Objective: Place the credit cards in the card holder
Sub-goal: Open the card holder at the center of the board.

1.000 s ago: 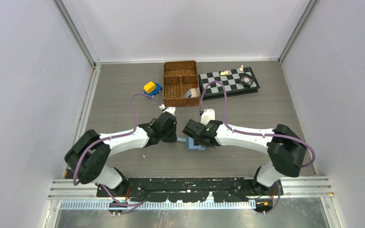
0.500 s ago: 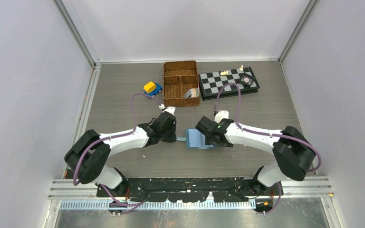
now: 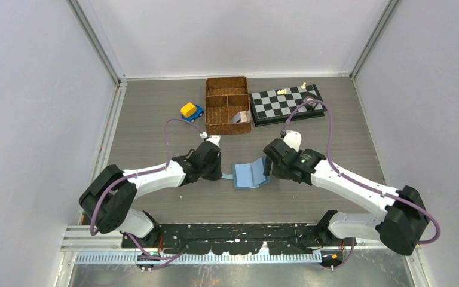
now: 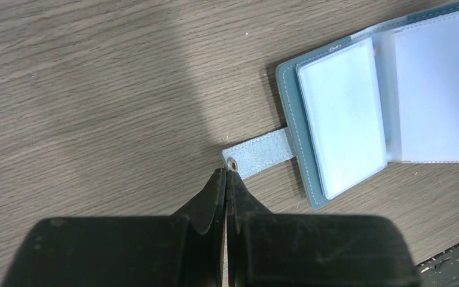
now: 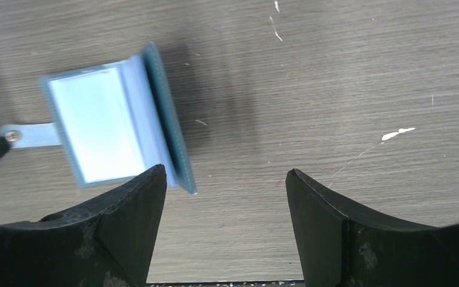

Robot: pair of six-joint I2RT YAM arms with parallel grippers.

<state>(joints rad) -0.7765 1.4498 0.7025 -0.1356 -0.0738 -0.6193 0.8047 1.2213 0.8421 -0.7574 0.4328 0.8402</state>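
Note:
The teal-blue card holder (image 3: 250, 174) lies open on the table between my two grippers. Its pale blue pockets (image 4: 343, 116) face up and its right cover (image 5: 166, 119) stands tilted up. My left gripper (image 4: 226, 171) is shut, its tips touching the end of the snap tab (image 4: 260, 154) beside the stud. My right gripper (image 5: 224, 179) hangs open just right of the holder with nothing between its fingers. Flat grey and tan pieces that look like the credit cards (image 3: 239, 116) lean in the basket's front right compartment.
A brown wicker divided basket (image 3: 227, 79) stands at the back centre. A yellow and blue toy car (image 3: 191, 110) sits to its left. A chessboard (image 3: 287, 103) with a few pieces lies to its right. Grey walls close in both sides.
My right gripper has drawn back to the right from above the card holder, uncovering it with its right cover raised. The left arm has not moved.

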